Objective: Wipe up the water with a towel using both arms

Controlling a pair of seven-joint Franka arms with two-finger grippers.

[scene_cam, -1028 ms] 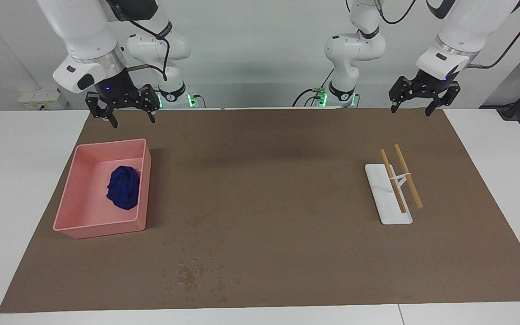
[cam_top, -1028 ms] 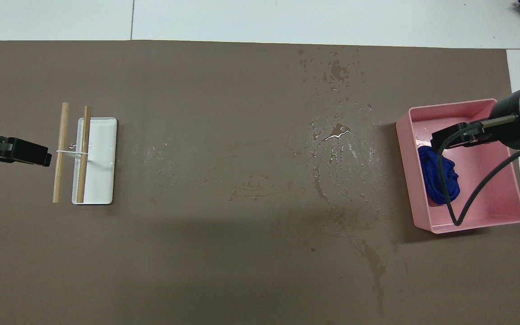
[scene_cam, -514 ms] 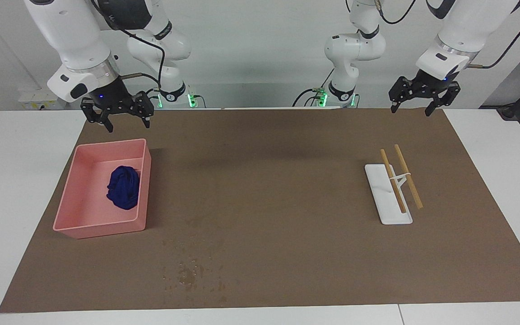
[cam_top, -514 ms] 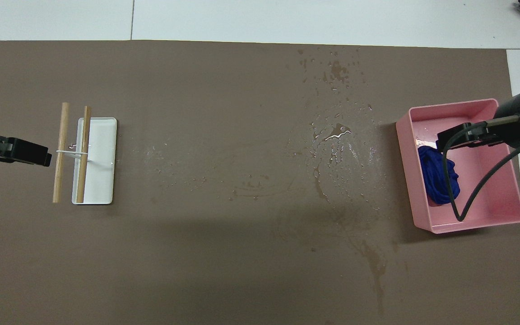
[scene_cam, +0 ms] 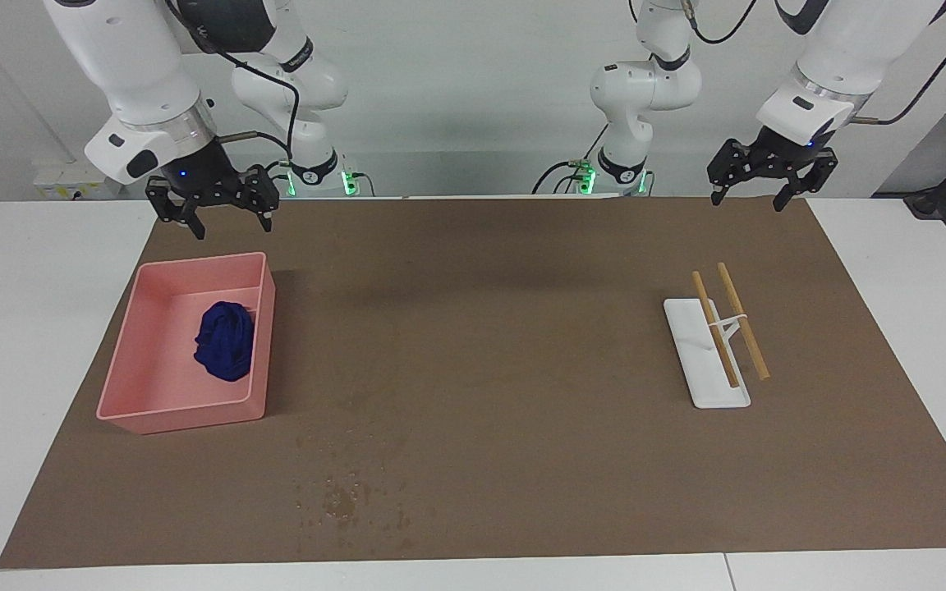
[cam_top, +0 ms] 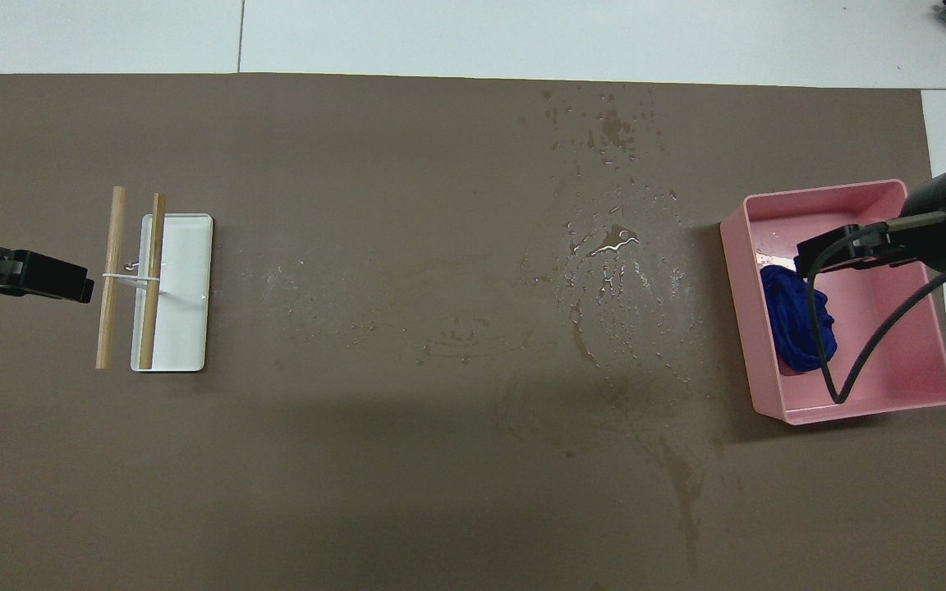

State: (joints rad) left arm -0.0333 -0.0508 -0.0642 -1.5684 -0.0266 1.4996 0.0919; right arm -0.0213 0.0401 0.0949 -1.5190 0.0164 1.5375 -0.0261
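Observation:
The navy towel [scene_cam: 225, 340] [cam_top: 793, 328] lies bunched inside the pink tray [scene_cam: 185, 414] [cam_top: 859, 410], against the wall that faces the middle of the mat. My right gripper [scene_cam: 231, 228] hangs open and empty in the air above the tray's side toward the middle of the mat, high over the towel. Water [scene_cam: 342, 501] [cam_top: 617, 242] spreads as droplets and dark blotches on the brown mat beside the tray, reaching the mat's edge farthest from the robots. My left gripper [scene_cam: 748, 203] waits open and empty, high over the white rack at the left arm's end.
A white rack [scene_cam: 707, 361] [cam_top: 181, 287] with two wooden sticks stands on the mat toward the left arm's end, below the left gripper. The right arm's black cable [cam_top: 830, 361] hangs over the tray. White tabletop surrounds the brown mat [scene_cam: 522, 328].
My right gripper has shifted a little toward the right arm's end of the table, staying above the tray's side toward the middle of the mat. The left arm, towel and water are unchanged.

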